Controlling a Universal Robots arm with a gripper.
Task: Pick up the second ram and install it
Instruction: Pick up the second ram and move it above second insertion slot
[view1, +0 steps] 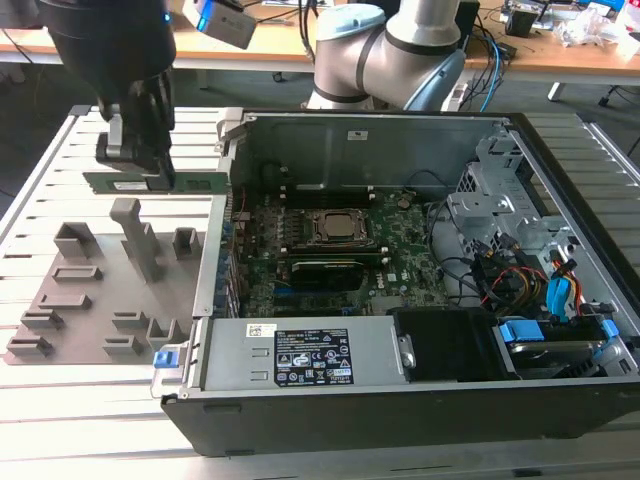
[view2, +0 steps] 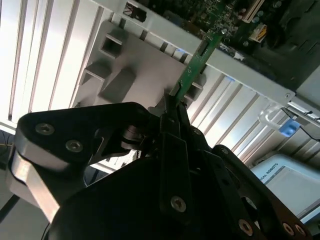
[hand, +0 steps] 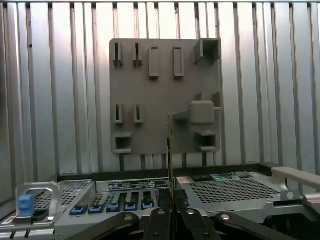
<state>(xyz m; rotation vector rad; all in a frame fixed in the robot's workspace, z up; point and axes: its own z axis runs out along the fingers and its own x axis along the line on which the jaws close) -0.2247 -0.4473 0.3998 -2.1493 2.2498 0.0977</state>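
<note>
- In the upper left of the exterior view, the gripper (view1: 150, 168) has its fingers closed tight on the ram (view1: 200, 182), pinching it near the middle of its top edge.
- The ram hangs level and on edge, above the far part of the tray (view1: 90, 290). It is lifted clear of the tray's slots.
- One end of the ram comes close to the wall of the open case (view1: 400, 390) at centre frame.
- In both wrist views the ram (view2: 200, 57) (hand: 170, 150) shows edge-on as a thin green strip sticking out from between the fingers (view2: 175, 130), with the tray (hand: 160, 85) beyond it.
- The tray lies on the slatted table (view1: 60, 400), just beside the case.
</note>
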